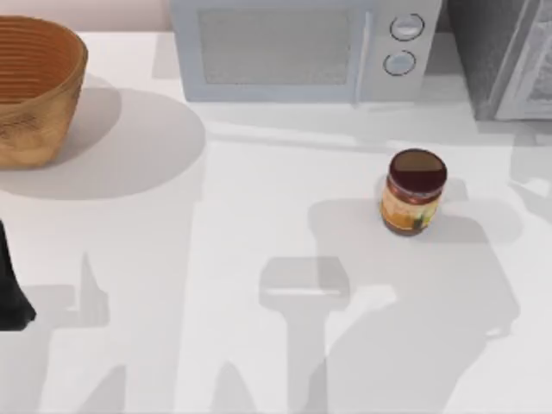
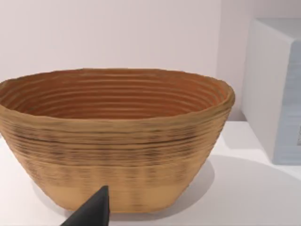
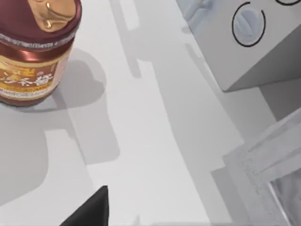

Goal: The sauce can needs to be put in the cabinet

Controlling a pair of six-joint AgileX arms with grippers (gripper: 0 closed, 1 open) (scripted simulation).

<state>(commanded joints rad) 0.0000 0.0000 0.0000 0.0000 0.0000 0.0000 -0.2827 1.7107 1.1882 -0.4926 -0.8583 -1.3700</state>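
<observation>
Nearest the lens in our right wrist view is a dark fingertip (image 3: 91, 209) of our right gripper, hanging over the bare white table (image 3: 141, 155); we cannot tell how wide that claw stands. Past it the can (image 3: 35, 52) stands upright on the table, maroon lid up, orange label below, apart from the fingertip. The microwave (image 3: 263, 47) corner with a round knob sits farther off, and the speckled edge of the cabinet (image 3: 263, 160) lies to one side.

From above, the can (image 1: 414, 191) stands right of the table's centre, in front of the microwave (image 1: 302, 47) and well apart from it. The cabinet (image 1: 504, 56) fills the far right corner, its pale door panel showing; the can is outside it, near but not touching.

Our left arm (image 1: 10, 289) sits at the left edge. Its wrist view shows one dark fingertip (image 2: 94, 212) before the basket (image 2: 113, 136); its claw we cannot tell either. The basket (image 1: 34, 86) stands at the far left.
</observation>
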